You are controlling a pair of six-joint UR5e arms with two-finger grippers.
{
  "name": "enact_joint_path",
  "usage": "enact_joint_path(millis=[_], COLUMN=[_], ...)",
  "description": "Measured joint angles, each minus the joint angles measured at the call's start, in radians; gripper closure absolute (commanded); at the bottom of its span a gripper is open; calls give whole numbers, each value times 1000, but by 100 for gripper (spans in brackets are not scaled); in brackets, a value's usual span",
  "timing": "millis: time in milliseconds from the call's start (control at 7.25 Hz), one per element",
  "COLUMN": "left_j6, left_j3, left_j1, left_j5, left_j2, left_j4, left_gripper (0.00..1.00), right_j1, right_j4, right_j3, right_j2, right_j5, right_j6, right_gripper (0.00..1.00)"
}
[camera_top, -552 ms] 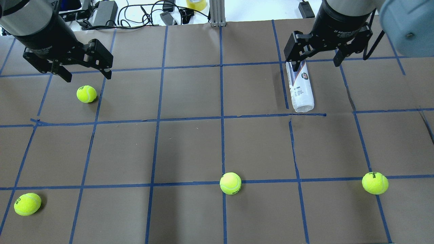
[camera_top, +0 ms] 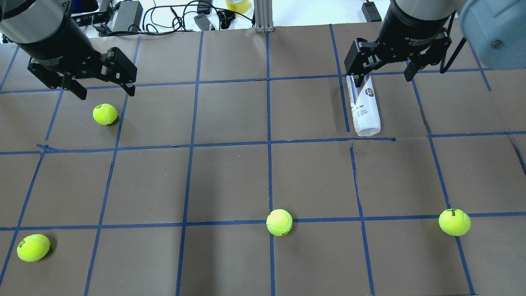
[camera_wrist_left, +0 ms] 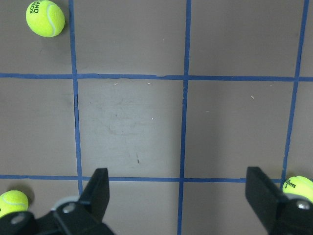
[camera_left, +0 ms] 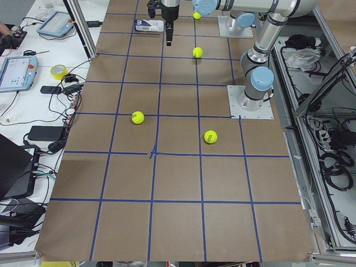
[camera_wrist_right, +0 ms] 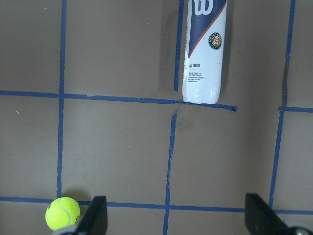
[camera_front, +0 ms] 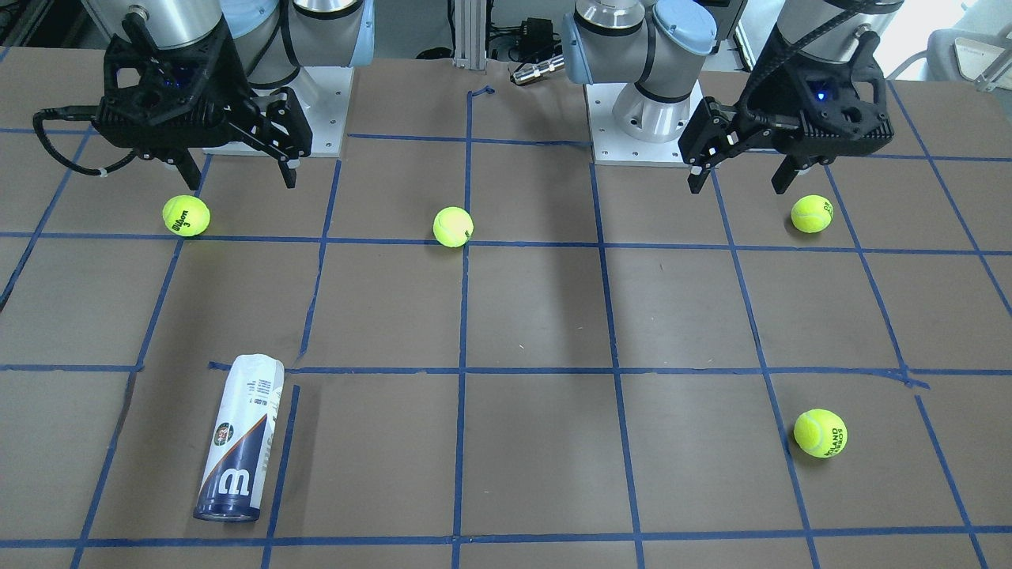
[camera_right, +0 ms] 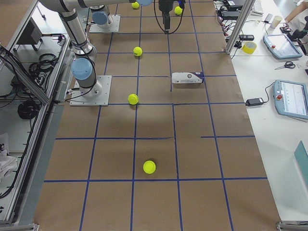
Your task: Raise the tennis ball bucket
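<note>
Found the tennis ball bucket (camera_front: 239, 438) lying on its side on the brown tabletop (camera_front: 538, 316), out ahead of the right gripper (camera_front: 241, 170), well apart from it and untouched. Saw it through the right wrist camera as well: tennis ball bucket (camera_wrist_right: 205, 54) stretched lengthwise away from the right gripper (camera_wrist_right: 177, 218), white end nearer, navy end farther off. Noted the fingers (camera_wrist_right: 95, 215) spread wide with nothing between them, raised clear of the tabletop. Spotted one yellow tennis ball (camera_wrist_right: 62, 213) low in that view, near one finger.

Looked from overhead and found the far end of the tennis ball bucket (camera_top: 363, 109) hidden behind the right gripper (camera_top: 383, 78).

Found the left gripper (camera_front: 738, 183) likewise splayed and empty, hanging above the tabletop, far across from the bucket. Counted one tennis ball (camera_front: 812, 213) close beside it and another (camera_front: 821, 432) farther out ahead. Caught, through the left wrist camera, a tennis ball (camera_wrist_left: 45, 18) well ahead of the left gripper (camera_wrist_left: 178, 196), plus one by each finger at the lower corners (camera_wrist_left: 13, 203) (camera_wrist_left: 298, 188).
</note>
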Motion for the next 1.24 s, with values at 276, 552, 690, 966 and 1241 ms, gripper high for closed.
enact_joint_path(millis=[276,552,690,966,1241], left_j6=[-1,-1,0,0,0], left_j3=[0,0,0,1,0], left_j1=[0,1,1,2,2], left_j5=[1,3,5,7,8], left_j2=[1,1,2,1,2], left_j4=[-1,-1,-1,-1,-1], left_gripper=[0,0,0,0,0], right_j1=[-1,-1,-5,-38,-105], right_j4=[-1,-14,-20,-23,-66], right_j3=[0,0,-1,0,0], right_j2=[2,11,22,47,118], right_j5=[0,2,-1,-8,3], right_j6=[0,5,10,5,-16], right_gripper=[0,0,0,0,0])
